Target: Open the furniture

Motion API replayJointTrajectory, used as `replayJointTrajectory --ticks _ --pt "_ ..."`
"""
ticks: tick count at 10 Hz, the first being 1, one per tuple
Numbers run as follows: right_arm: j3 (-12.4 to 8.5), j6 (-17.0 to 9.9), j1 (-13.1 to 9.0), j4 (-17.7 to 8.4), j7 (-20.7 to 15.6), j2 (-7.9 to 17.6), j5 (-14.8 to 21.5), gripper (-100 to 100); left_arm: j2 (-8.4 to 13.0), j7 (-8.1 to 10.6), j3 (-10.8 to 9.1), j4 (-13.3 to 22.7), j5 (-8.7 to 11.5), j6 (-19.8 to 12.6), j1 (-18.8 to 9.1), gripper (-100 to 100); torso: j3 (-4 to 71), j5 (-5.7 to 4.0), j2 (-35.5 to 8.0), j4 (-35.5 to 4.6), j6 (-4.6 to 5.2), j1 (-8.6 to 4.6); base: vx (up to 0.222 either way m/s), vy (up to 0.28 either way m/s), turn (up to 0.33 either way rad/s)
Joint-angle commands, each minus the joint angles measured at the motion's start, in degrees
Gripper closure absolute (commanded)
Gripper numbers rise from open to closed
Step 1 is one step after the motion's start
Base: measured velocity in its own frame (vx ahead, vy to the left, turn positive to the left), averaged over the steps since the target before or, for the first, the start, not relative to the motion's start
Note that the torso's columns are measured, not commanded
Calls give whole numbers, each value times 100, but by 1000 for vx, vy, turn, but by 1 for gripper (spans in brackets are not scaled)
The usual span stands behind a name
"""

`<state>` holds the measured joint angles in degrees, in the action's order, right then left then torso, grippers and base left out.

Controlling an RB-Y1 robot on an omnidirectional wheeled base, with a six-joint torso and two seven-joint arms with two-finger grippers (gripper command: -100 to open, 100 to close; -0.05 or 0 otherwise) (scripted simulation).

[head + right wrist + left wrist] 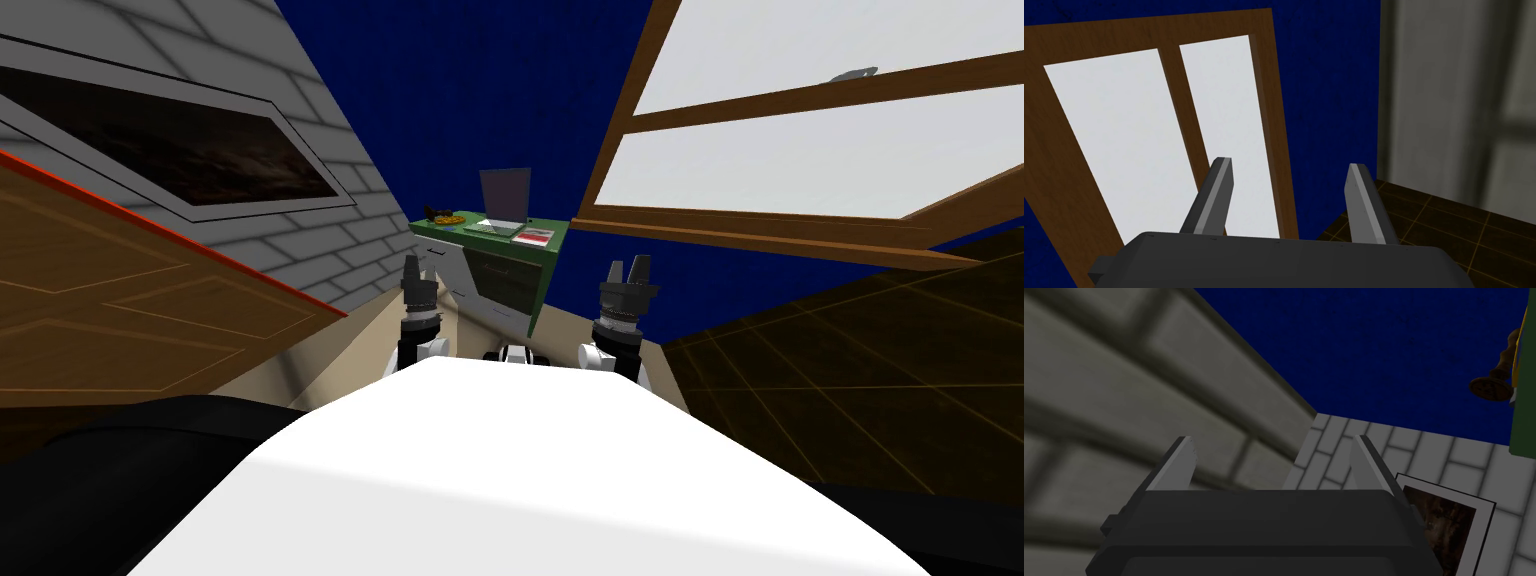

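Two spread, empty claws, left gripper [413, 263] and right gripper [627, 267], pointed up past the green desk [503, 280] well ahead, seemingly nearer the left.

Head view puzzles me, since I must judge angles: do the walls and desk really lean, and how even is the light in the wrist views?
Head view: the wide lens splays the brick wall and window to the corners; the desk likely tilts with the camera. Left wrist view: the near wall is dimmer than the far wall. Right wrist view: white panes, dark tiled wall.
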<state>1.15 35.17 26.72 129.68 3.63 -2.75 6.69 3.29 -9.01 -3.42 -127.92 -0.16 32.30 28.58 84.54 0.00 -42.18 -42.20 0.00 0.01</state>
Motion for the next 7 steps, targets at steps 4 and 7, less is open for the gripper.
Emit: replayJointTrajectory --ticks 4,7 --pt "0 0 0 0 0 0 0 0 440 -228 135 749 -171 473 -158 -100 4 0 -9 -8 0 -1 58 14 -34" --pt "0 0 0 0 0 0 0 0 481 -363 218 1200 -274 760 -249 -100 2 -1 -12 -8 0 -2 64 13 -33"
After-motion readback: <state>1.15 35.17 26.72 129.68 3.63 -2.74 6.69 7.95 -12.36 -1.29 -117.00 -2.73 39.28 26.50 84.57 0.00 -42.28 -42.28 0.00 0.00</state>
